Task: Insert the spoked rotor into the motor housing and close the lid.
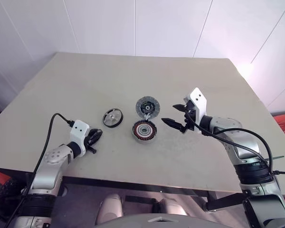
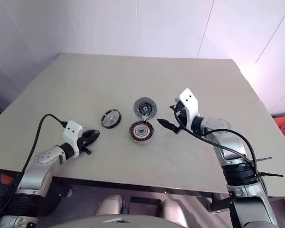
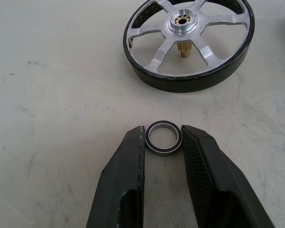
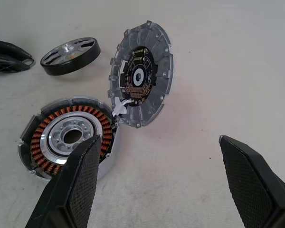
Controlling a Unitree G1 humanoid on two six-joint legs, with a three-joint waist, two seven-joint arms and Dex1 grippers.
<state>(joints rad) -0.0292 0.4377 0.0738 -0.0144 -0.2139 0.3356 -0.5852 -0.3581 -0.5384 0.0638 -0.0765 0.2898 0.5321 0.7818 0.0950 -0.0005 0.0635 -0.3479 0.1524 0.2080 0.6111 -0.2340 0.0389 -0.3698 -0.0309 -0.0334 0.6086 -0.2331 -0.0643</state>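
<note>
Pinched a small black ring [image 3: 164, 138] in left gripper [image 3: 164, 142] beside spoked rotor [image 3: 189, 42]; held right gripper [image 4: 156, 166] wide open near motor housing [image 4: 69, 137].

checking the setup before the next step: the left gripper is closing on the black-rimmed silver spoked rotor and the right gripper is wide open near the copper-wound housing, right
Not quite. In the left wrist view the left gripper has its fingers around a small black-edged metal ring, not the black-rimmed silver spoked rotor, which lies on the table beyond it. The rest holds: the right gripper is wide open near the copper-wound housing.
</note>
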